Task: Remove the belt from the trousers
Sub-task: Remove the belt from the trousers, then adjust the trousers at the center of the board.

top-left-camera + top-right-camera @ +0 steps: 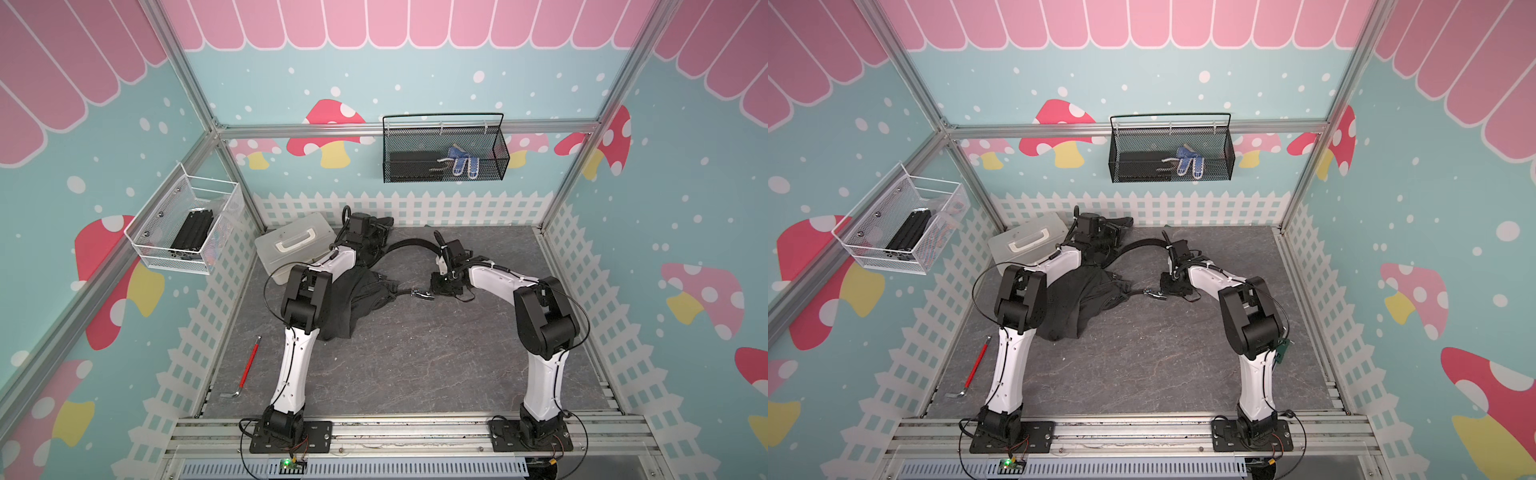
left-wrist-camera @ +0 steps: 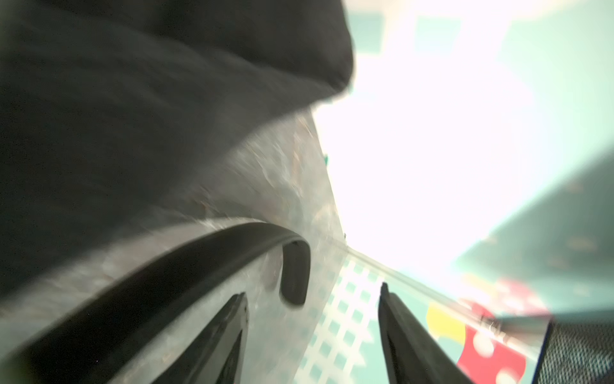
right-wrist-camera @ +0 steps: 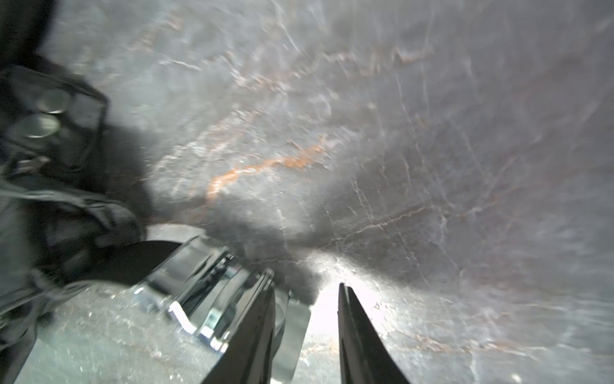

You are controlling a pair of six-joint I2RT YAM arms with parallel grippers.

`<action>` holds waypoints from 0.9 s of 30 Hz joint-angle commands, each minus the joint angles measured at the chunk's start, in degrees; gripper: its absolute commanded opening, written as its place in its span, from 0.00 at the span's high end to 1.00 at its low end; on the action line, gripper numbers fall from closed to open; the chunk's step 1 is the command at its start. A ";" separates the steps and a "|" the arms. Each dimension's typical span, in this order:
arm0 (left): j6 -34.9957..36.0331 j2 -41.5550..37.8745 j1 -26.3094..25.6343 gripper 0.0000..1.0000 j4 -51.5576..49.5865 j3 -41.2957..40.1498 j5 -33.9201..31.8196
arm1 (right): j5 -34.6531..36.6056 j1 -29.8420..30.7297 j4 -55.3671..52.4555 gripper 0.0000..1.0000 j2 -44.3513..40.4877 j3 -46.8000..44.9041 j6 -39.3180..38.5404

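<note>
Three containers are shown: a white wire basket (image 1: 227,216) holding black bars (image 1: 193,232), a closed pale box (image 1: 291,245), and a black mesh basket (image 1: 415,172) holding blue-white cloth (image 1: 463,164). One pair of trousers (image 1: 357,299) is heaped on the worktop (image 1: 415,353); one belt (image 1: 409,246) is stretched rightward from them. The left end effector (image 2: 314,289) and right end effector (image 3: 305,279) are held parted, empty.

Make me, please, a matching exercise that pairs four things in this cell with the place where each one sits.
Things:
1. belt buckle
2. red-handled hex key
3. white box
4. black mesh basket

Places:
A. hanging on the back wall
B. far left corner of the table
C. near the table's left edge, towards the front
D. around the table's middle

Pairs: 1-D, 2-C, 3-B, 4-A.
</note>
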 commanded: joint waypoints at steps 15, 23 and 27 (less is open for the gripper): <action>64.99 -27.08 -16.07 0.29 -56.16 -13.52 -34.10 | -10.06 4.16 -6.30 0.59 -1.99 5.78 -27.21; 72.00 -28.29 -18.82 0.30 -58.25 -19.72 -45.02 | -11.90 4.13 -4.84 0.60 -2.55 3.11 -24.17; 74.22 -25.57 -18.51 0.29 -58.07 -18.16 -45.67 | -12.64 4.15 -3.40 0.60 -3.34 0.31 -23.32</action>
